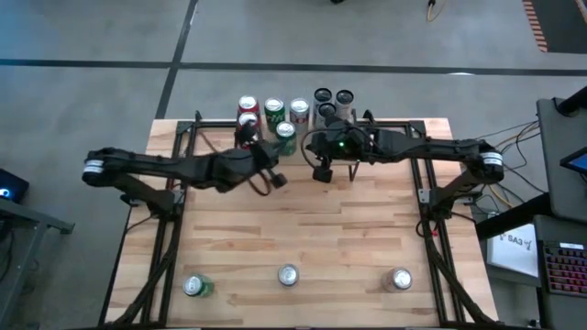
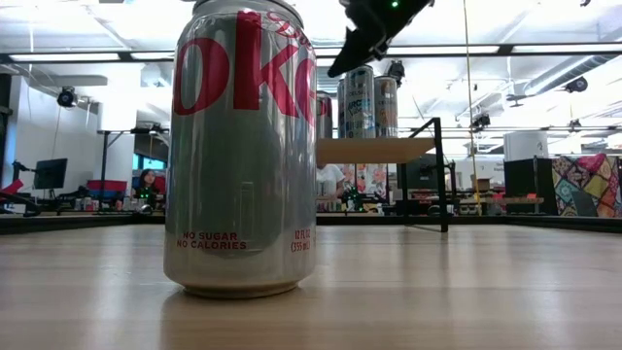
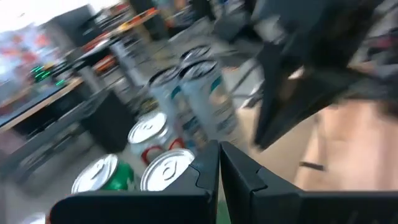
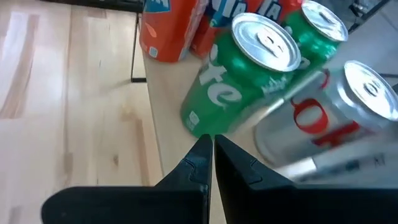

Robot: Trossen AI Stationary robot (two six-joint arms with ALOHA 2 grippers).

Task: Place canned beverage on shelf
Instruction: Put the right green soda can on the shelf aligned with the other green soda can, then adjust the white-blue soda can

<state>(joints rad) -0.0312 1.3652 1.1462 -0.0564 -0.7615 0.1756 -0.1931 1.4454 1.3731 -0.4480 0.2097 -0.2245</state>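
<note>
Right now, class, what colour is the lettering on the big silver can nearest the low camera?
Red, on the silver aluminium drink can; low view shows it best.

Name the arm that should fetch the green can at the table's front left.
Left. The green can stands on that arm's side. Both the left gripper and right gripper are shut and empty, but the right would have to reach across the table.

My two arms are dark, near black, built of jointed tubular links. Each shoulder end carries a pale silver-white ringed collar. A green indicator light glows on my right arm near the wrist. A dark cable loops loosely beside my left gripper (image 1: 275, 181). My right gripper (image 4: 210, 148) has matte black, angular, wedge-shaped fingers; the left's look the same.
</note>
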